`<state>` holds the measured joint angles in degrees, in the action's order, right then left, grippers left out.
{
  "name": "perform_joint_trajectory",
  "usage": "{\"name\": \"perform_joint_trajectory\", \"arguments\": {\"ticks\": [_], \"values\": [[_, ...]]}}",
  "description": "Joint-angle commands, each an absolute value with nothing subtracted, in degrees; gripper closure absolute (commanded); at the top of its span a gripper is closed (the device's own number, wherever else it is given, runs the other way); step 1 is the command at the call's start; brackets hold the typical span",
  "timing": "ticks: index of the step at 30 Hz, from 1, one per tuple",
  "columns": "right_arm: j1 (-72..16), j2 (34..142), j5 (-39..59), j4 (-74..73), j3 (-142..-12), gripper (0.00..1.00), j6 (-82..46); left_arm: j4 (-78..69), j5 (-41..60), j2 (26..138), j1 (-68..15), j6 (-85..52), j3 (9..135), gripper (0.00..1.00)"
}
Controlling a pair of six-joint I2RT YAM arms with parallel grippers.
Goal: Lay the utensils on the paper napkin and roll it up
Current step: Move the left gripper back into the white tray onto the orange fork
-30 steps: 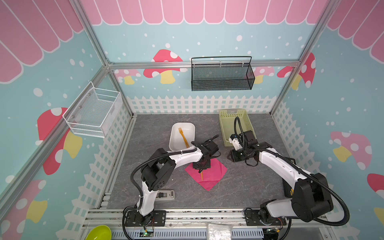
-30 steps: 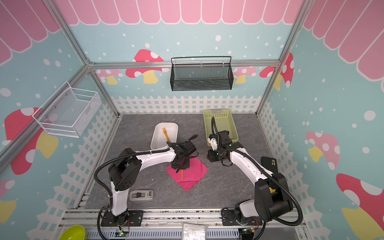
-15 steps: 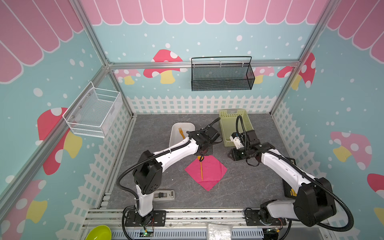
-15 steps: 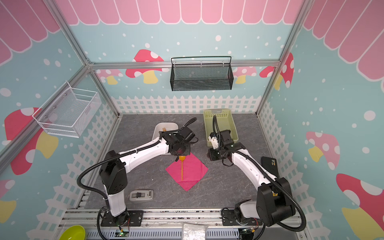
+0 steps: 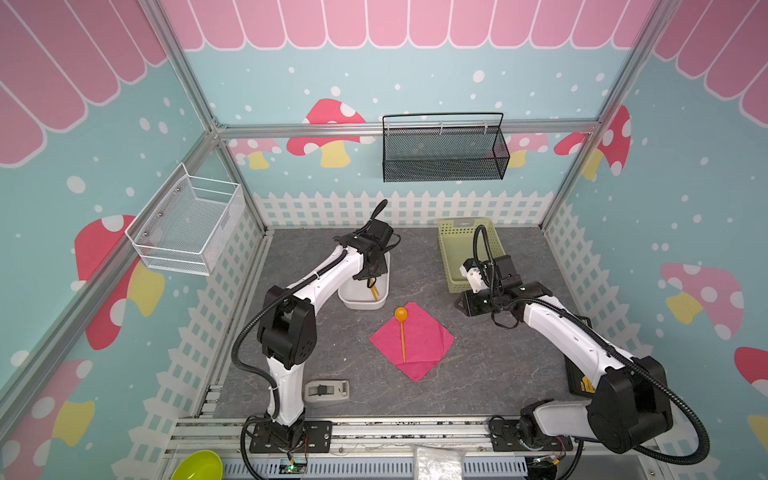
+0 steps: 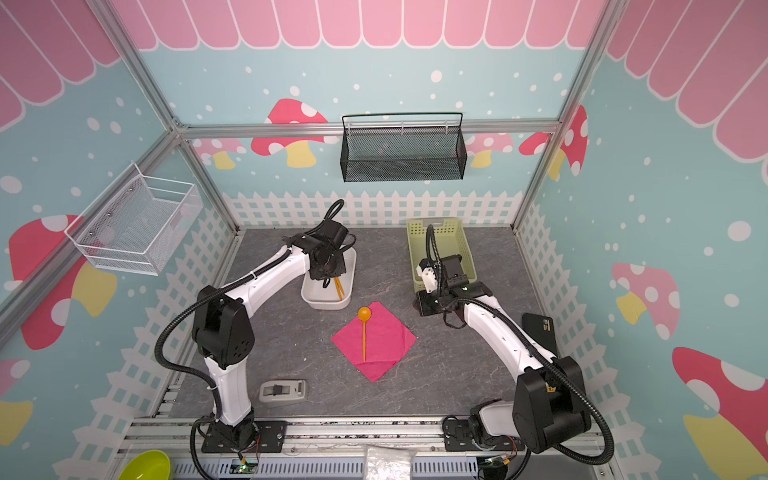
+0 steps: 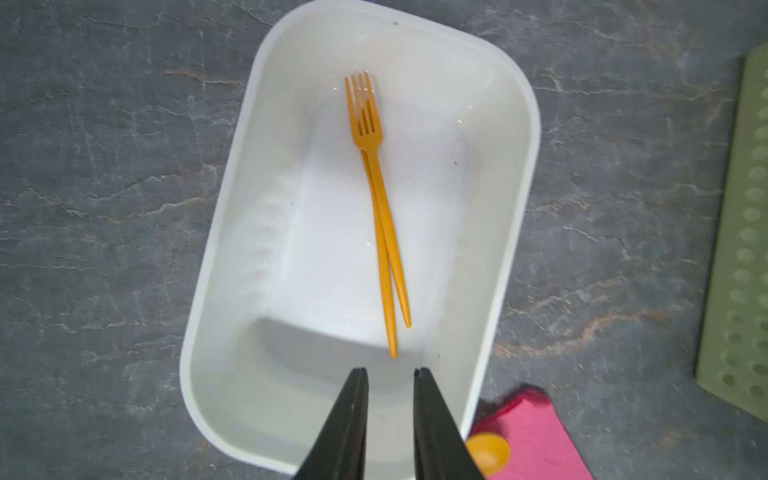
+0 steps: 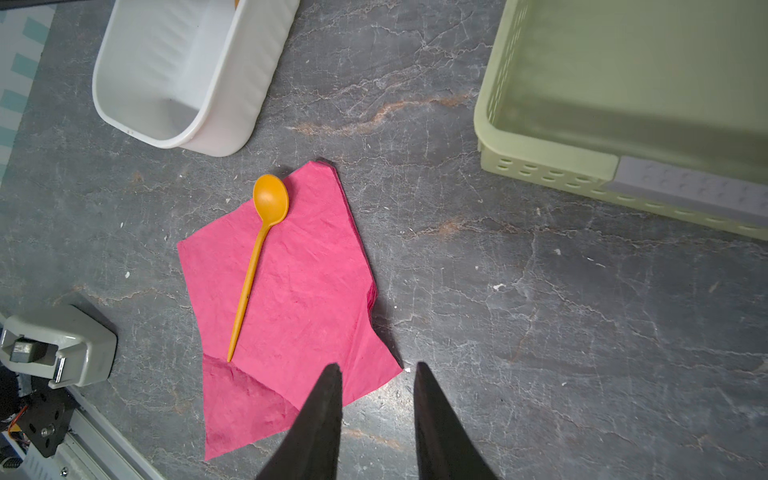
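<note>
The magenta paper napkin lies flat on the grey floor, one corner folded over. An orange spoon rests on it, its bowl at the napkin's far corner. An orange fork lies in the white tub, with a second thin orange piece crossed under it. My left gripper hangs open over the tub's near end, holding nothing. My right gripper is open and empty, just right of the napkin.
A green perforated basket stands at the back right behind my right wrist. A grey clamp-like device sits near the front. A black flat object lies at the right. Mesh baskets hang on the walls.
My left gripper has moved from above the napkin back over the white tub, leaving the spoon lying on the napkin. The right arm has barely shifted.
</note>
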<state>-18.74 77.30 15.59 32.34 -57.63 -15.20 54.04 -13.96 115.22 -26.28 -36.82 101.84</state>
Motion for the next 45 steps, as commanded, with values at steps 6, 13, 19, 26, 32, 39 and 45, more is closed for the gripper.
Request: {"name": "perform_joint_trajectory", "arguments": {"ticks": [6,13,19,26,32,39,45], "values": [[-18.3,78.7,15.0,32.4,-59.4,0.67,-14.3,55.0,-13.5,125.0,-23.0,-36.4,110.5,0.78],[-18.1,78.5,14.8,32.7,-59.1,0.67,-14.2,56.5,-13.4,132.2,-21.2,-37.3,116.9,0.78],[-18.0,78.7,14.5,32.9,-58.9,0.67,-14.2,57.2,-13.2,136.4,-20.6,-37.0,121.0,0.79],[-17.8,79.0,14.5,33.1,-59.1,0.67,-14.1,58.2,-11.8,140.1,-20.1,-36.4,125.0,0.79],[-17.6,79.4,14.4,33.2,-59.5,0.67,-14.0,59.4,-11.2,142.4,-20.0,-36.1,127.6,0.80],[-17.4,79.3,14.4,33.2,-59.2,0.67,-13.9,59.9,-11.0,143.2,-20.1,-36.1,127.5,0.81],[-17.2,79.1,14.4,33.2,-59.0,0.67,-13.9,59.9,-11.1,143.3,-20.0,-36.1,126.8,0.84]]}}
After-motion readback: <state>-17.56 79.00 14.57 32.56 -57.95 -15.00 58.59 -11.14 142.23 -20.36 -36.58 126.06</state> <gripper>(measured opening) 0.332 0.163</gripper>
